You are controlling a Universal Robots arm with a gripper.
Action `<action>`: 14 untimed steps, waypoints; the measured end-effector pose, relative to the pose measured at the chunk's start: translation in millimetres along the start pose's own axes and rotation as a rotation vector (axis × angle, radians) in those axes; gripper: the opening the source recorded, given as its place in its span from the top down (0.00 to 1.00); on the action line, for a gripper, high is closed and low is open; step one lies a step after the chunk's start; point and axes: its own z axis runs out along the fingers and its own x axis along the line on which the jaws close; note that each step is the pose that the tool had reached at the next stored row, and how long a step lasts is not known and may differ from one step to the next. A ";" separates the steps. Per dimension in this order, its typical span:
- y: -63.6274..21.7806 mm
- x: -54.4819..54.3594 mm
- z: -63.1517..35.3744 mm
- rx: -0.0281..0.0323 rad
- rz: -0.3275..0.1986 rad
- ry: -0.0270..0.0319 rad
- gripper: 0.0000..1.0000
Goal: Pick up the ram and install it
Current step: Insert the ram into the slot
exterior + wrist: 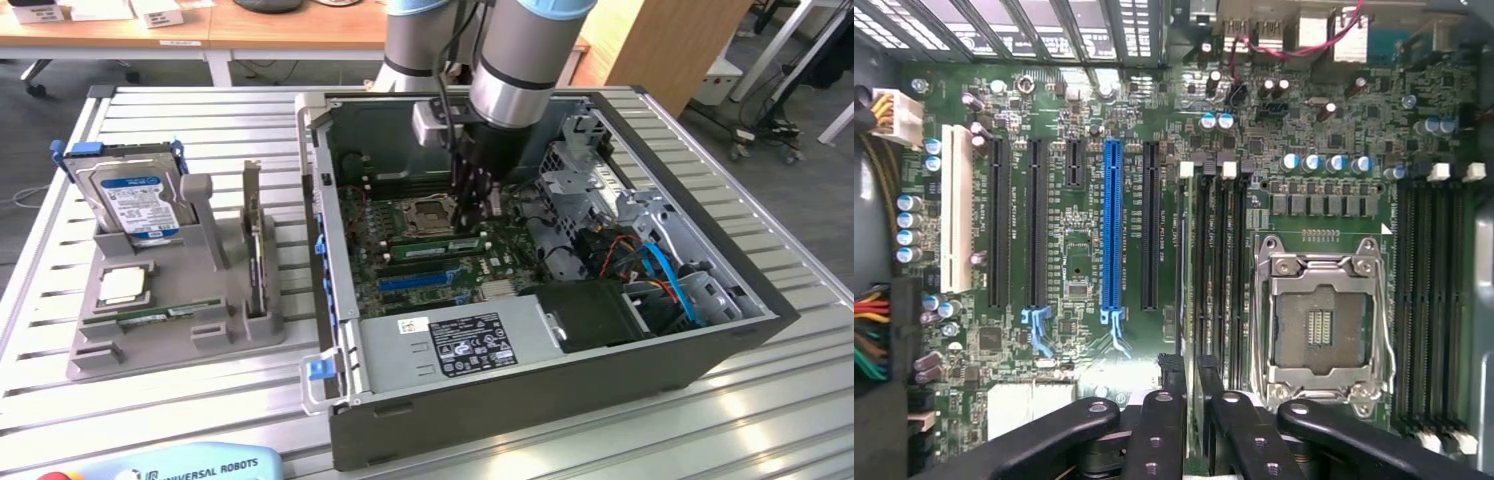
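The robot arm reaches down into an open dark-grey computer case (534,400) that lies on a slatted metal surface (80,400). Its black pincer (467,222) hangs over the green motherboard (507,265), just beside the square silver processor socket (424,212).

The ram (427,245) – a long, thin green circuit-board stick – stands on edge in the row of black memory slots directly under the pincer's tip, between the socket and the blue expansion slot (420,280). The tip is at the stick's upper edge. Whether the pincer is clamped on the stick or standing clear of it, I cannot tell.

In the wrist view the pincer (1191,385) sits above the black memory slots (1214,250), with the processor socket (1319,330) on one side and the blue expansion slot (1112,230) on the other.

Toward the exterior view's left, well apart from the case, a grey plastic holder (200,340) rests on the surface. It carries a silver hard drive with a blue label (134,200) standing upright, a small square silver processor chip (123,285) lying flat, and a second green stick (160,315) lying in a slot near the holder's front.
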 end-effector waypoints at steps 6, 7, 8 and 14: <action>0.5 -0.3 -9.6 0.0000 0.000 0.0000 0.81; 0.6 -0.3 -11.1 0.0000 0.000 0.0000 0.81; 0.6 -0.4 -12.4 0.0000 0.000 0.0000 0.81; 0.8 -0.5 -16.7 0.0001 0.000 -0.0001 0.81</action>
